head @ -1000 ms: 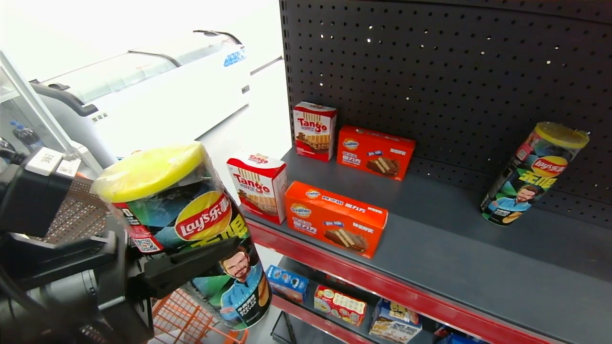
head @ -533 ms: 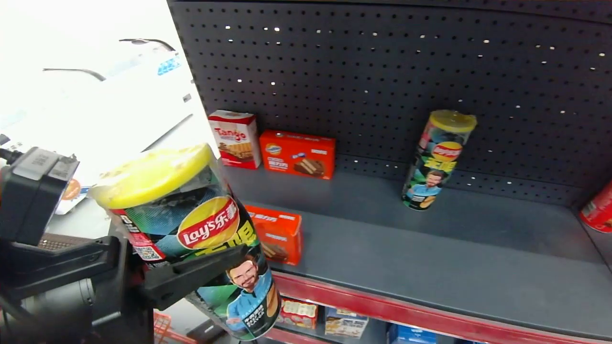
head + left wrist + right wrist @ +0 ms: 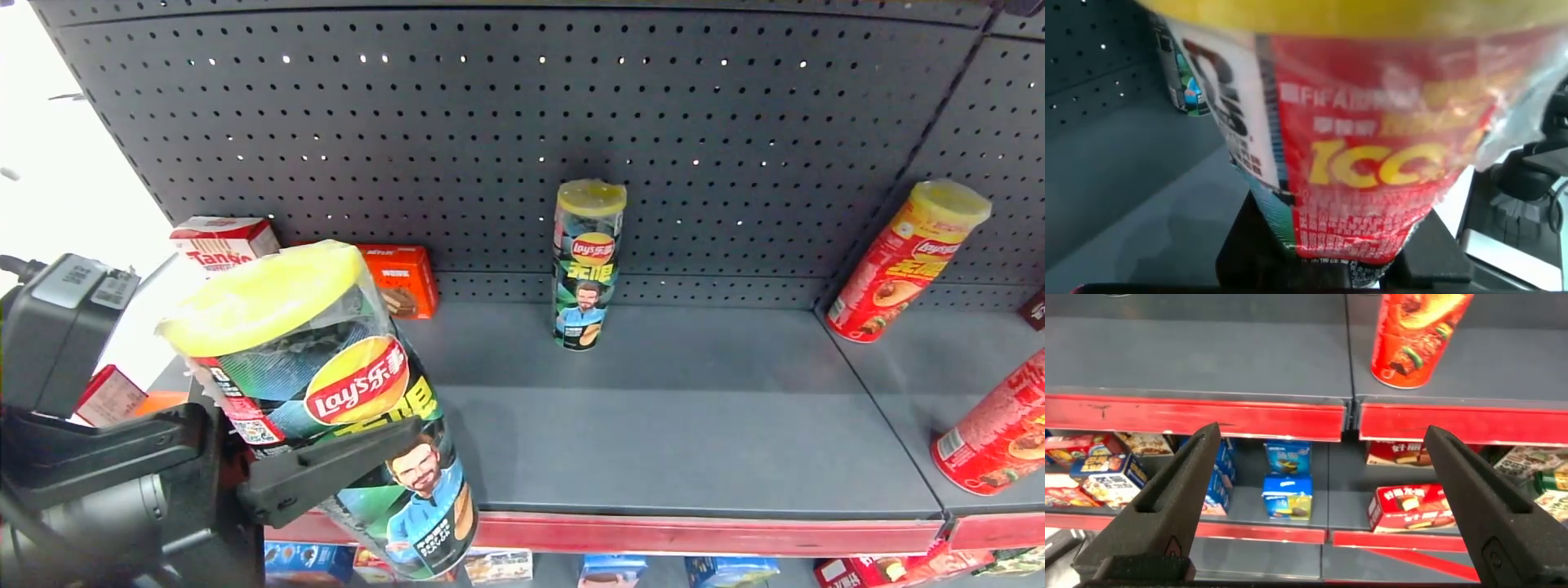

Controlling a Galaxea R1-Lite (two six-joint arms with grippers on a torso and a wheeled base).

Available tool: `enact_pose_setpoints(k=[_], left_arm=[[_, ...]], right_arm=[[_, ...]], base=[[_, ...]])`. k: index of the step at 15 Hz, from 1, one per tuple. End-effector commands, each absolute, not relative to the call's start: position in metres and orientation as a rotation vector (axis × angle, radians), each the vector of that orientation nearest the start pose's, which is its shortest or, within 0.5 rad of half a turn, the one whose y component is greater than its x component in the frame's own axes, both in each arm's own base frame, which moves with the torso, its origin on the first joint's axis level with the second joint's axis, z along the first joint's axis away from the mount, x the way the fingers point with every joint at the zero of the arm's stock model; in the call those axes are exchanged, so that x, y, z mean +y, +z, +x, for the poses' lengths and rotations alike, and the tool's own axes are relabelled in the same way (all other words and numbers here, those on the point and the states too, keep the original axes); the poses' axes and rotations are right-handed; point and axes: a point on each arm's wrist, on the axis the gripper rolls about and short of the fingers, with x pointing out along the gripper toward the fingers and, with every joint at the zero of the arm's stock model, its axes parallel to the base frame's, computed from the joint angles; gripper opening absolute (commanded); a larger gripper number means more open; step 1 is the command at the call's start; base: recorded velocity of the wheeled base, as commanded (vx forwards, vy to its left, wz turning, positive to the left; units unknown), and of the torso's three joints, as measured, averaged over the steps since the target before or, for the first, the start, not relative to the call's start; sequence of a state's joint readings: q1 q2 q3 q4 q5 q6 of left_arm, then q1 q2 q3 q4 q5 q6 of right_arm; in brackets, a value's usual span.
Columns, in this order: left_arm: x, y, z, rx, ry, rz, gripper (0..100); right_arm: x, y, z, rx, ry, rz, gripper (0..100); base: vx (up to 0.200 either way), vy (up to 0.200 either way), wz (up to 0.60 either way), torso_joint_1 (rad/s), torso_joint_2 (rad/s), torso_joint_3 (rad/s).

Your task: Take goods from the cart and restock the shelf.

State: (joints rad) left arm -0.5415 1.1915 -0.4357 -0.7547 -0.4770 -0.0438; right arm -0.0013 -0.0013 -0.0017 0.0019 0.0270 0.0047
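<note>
A chips can (image 3: pixel 326 384) with a yellow lid and a green-black label hangs tilted in front of the shelf's left end, with my left gripper (image 3: pixel 314 461) shut on its lower half. The left wrist view has the same can (image 3: pixel 1364 147) close up above the dark jaws. The grey shelf (image 3: pixel 694 425) has a matching can (image 3: pixel 586 265) standing upright at the back by the pegboard. My right gripper (image 3: pixel 1323 506) stands open and holds nothing, in front of the shelf's red front edge (image 3: pixel 1208 416).
A white-red wafer box (image 3: pixel 220 237) and an orange box (image 3: pixel 404 278) sit at the shelf's left. Two red chips cans (image 3: pixel 906 261) (image 3: pixel 996 433) are in the right bay. Boxes fill the lower shelf (image 3: pixel 1286 486). Bare grey board lies in front of the standing can.
The head view has swung to the right along the shelf, so the boxes slid to the picture's left and the red cans came in. The held can stays in my left gripper.
</note>
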Motion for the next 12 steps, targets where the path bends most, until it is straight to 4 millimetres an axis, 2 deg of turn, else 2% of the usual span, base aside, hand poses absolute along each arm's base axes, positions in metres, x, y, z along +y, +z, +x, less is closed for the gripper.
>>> enact_pose_setpoints(k=[1, 6, 8, 12], left_arm=[[-0.0951, 0.2129, 0.1391, 0.027, -1.014, -0.040, 0], [-0.0949, 0.2118, 0.1393, 0.031, -1.012, -0.038, 0], [-0.0946, 0.2112, 0.1394, 0.034, -1.009, -0.037, 0], [-0.0945, 0.2115, 0.1391, 0.033, -1.009, -0.039, 0]], right_arm=[[0.0006, 0.0756, -0.0229, 0.002, 0.028, 0.005, 100], [0.0006, 0.0756, -0.0229, 0.002, 0.028, 0.003, 100], [0.0006, 0.0756, -0.0229, 0.002, 0.028, 0.005, 100], [0.0006, 0.0756, -0.0229, 0.002, 0.026, 0.005, 100]], base=[[0.000, 0.000, 0.00, 0.000, 0.00, 0.000], [0.000, 0.000, 0.00, 0.000, 0.00, 0.000], [0.000, 0.000, -0.60, 0.005, 0.00, 0.002], [0.000, 0.000, 0.00, 0.000, 0.00, 0.000]])
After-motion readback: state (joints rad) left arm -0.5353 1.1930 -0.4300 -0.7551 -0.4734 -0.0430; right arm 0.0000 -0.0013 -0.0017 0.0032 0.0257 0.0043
